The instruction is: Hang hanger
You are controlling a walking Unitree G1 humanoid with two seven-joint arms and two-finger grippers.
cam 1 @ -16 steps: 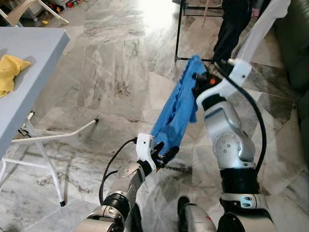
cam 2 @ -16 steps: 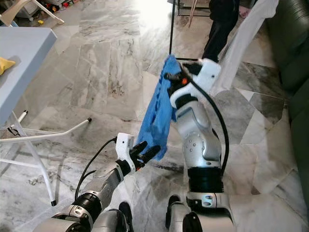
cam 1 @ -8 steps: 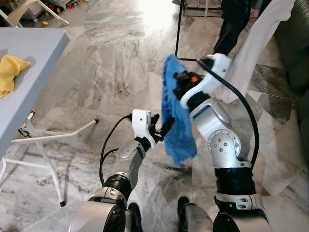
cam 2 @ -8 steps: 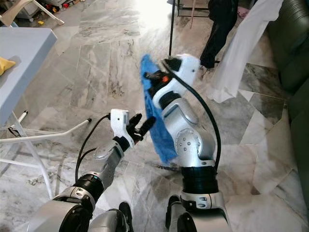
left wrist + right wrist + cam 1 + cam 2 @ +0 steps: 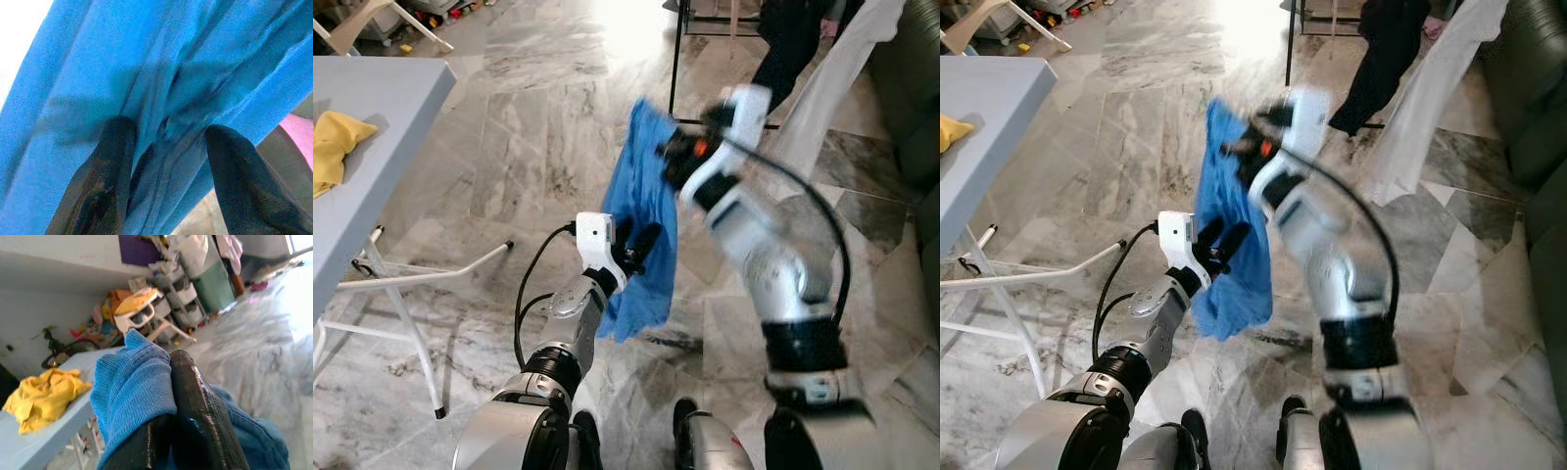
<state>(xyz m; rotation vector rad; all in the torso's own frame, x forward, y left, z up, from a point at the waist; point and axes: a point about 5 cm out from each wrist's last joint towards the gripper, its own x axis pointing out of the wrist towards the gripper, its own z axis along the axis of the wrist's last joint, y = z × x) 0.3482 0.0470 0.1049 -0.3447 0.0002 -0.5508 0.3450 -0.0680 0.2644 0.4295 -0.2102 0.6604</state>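
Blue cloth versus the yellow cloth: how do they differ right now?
The blue cloth hangs in the air, pinched at its top by the right gripper, with the open left gripper against its folds; the yellow cloth lies crumpled on the grey table, untouched. The blue one hangs long and spread, the yellow one bunched up. Both are soft fabric.
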